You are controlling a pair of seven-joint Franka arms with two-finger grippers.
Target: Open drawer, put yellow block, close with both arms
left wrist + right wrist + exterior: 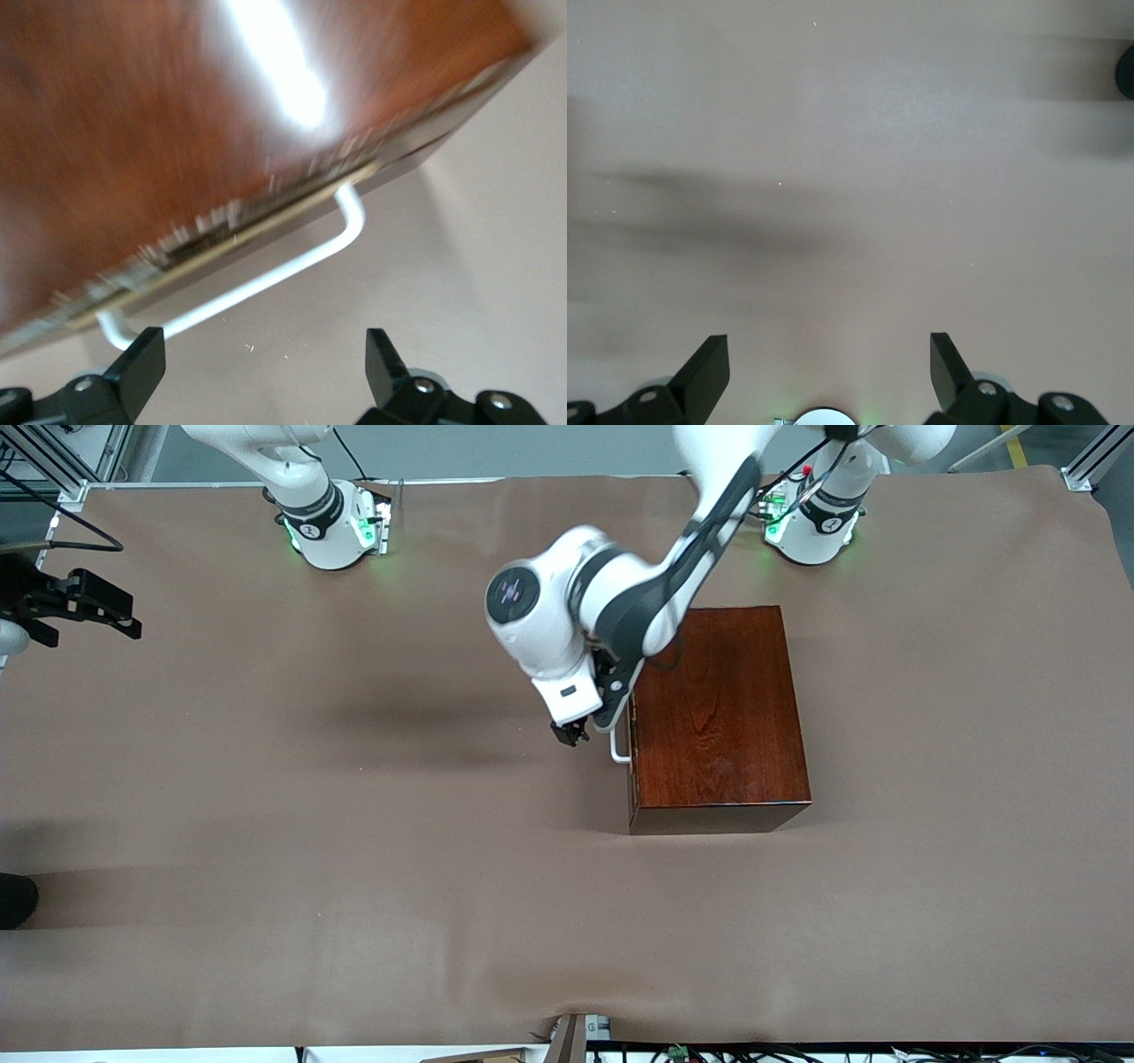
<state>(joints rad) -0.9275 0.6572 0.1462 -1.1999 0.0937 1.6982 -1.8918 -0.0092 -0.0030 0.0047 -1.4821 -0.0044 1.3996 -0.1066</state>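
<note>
Drawer [631, 766] sits shut in dark wood box [718, 717], white handle [266, 282] facing right arm's end of table [266, 850]. Left gripper [571, 733] just beside handle, fingers [142, 365] apart, not touching. Right gripper [84, 607] waits at table edge w/ fingers [704, 372] apart.

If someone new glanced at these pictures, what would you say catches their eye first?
Probably the glossy reddish-brown wooden box toward the left arm's end of the table, its drawer shut. Next, the left pincer, open, hangs just in front of the white handle without gripping it. The right pincer waits open at the right arm's end of the table. No yellow block shows.
</note>
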